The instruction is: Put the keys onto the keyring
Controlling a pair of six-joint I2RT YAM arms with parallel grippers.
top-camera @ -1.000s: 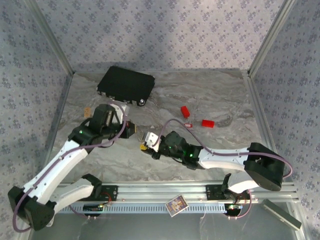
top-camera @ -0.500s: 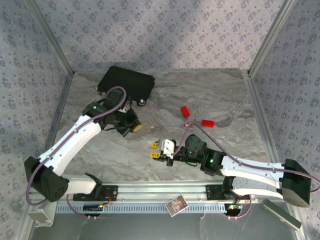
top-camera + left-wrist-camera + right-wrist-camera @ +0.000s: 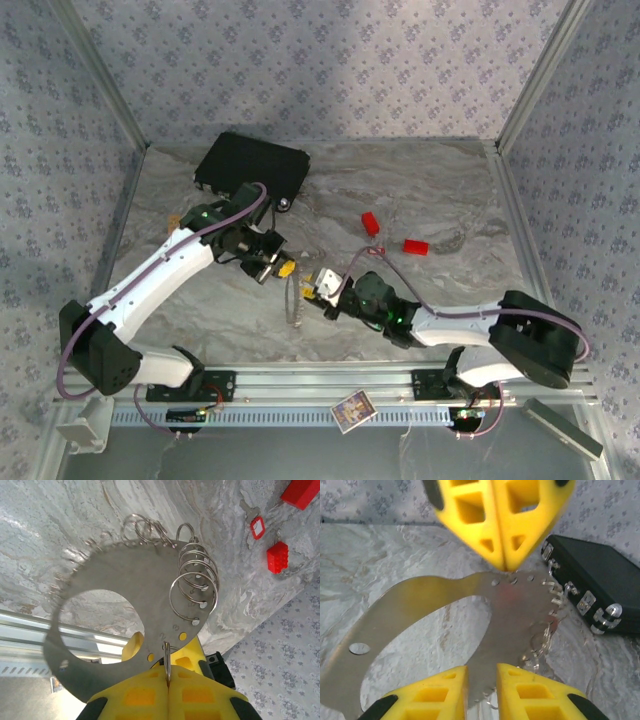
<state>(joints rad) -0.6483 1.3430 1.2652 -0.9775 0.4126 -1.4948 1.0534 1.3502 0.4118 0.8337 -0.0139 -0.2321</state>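
One white-labelled red key (image 3: 257,526) lies beyond the keyring (image 3: 145,572).

Robot lab test cell — marbled tabletop (image 3: 430,180), patterned walls (image 3: 330,60), aluminium corner posts (image 3: 100,75), slotted mounting rail (image 3: 320,385)

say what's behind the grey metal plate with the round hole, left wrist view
Through the grey metal plate's hole: marbled tabletop and silver rail. Anything behind its solid metal is covered.
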